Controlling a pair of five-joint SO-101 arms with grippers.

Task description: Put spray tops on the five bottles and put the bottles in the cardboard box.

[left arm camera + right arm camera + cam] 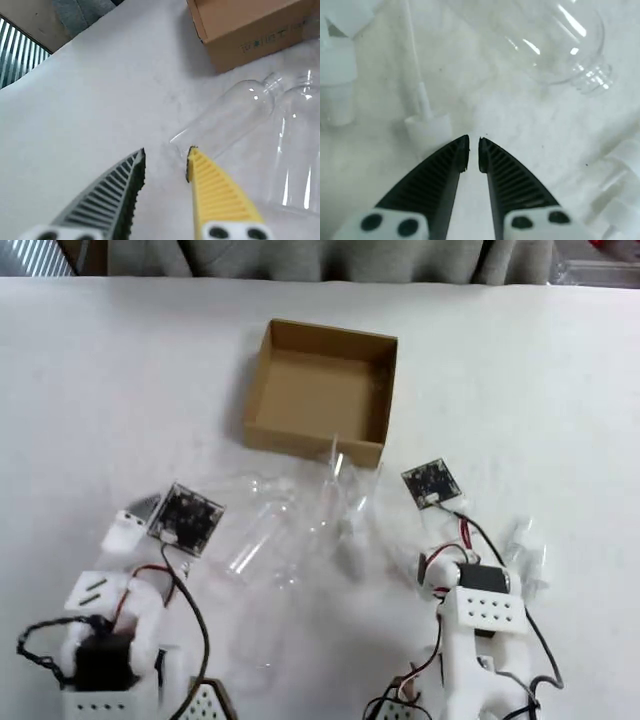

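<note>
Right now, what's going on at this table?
Nothing is held yet. Several clear plastic bottles lie on their sides on the white table, in front of the empty brown cardboard box. The left gripper is open beside one bottle's base. The right gripper, nearly shut, is next to a white spray top with its dip tube. No bottle is boxed.

One cardboard box. Two arms. At least two clear bottles; several spray tops, count unclear.

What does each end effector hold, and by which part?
Nothing is held. The left end effector is open, the right end effector nearly shut, both empty.
</note>
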